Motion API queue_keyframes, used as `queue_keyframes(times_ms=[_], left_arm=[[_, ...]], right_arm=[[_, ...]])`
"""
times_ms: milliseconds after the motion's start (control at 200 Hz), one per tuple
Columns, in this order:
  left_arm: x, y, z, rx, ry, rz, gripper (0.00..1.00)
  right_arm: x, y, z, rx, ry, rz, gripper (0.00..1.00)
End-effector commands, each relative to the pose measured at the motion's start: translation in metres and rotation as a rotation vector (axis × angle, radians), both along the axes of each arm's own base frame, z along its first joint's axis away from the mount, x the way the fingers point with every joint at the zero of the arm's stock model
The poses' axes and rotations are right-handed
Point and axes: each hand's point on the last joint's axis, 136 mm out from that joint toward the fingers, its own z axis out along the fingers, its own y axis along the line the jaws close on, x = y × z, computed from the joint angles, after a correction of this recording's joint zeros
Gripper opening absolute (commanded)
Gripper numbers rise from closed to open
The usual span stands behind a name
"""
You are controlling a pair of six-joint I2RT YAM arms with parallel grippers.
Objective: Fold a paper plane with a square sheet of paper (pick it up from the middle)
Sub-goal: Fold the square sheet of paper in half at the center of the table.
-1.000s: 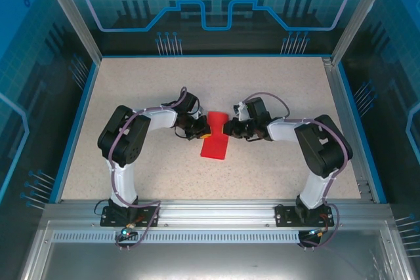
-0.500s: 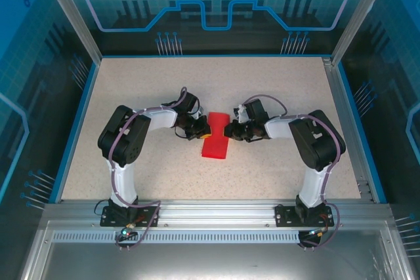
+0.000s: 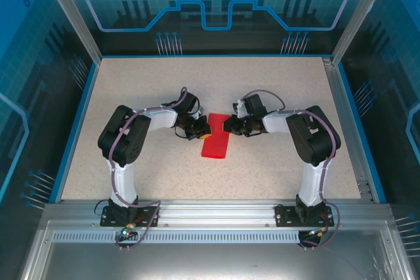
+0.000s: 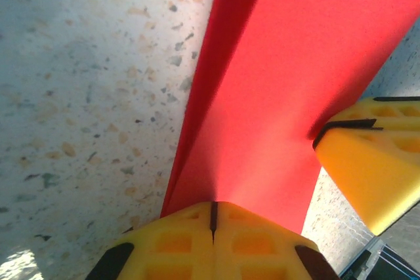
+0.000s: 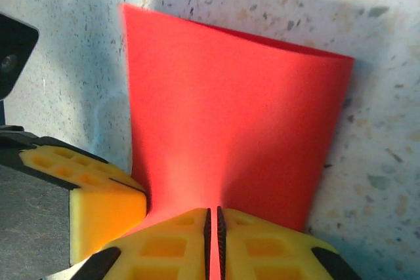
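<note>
Top external: folded red paper (image 3: 215, 141) lies centred on the surface (image 3: 144, 83). Left jaws clamp its left edge; right jaws are slightly open over its right side. I should hold the left still and move the right along the paper, avoiding tears.

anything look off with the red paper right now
Nothing torn or spilled. The red sheet, folded to a strip, looks bowed rather than flat where the left claw pinches one edge and the right claw is slightly open at the other.
</note>
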Motion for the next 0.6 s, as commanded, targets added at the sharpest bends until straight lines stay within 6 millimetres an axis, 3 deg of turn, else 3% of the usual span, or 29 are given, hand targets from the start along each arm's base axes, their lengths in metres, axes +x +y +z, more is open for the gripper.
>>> queue_keyframes(times_ms=[0,345,595], left_arm=[[-0.027,0.017,-0.041,0.114,0.122,-0.009,0.0],[-0.028,0.018,-0.042,0.116,0.122,-0.011,0.0],[-0.028,0.017,-0.041,0.114,0.123,-0.012,0.0]], right_arm=[[-0.004,-0.011,-0.023,-0.058,0.061,-0.011,0.15],[0.019,-0.007,0.032,0.03,-0.013,-0.002,0.15],[0.024,-0.011,0.014,0.016,0.03,-0.006,0.15]])
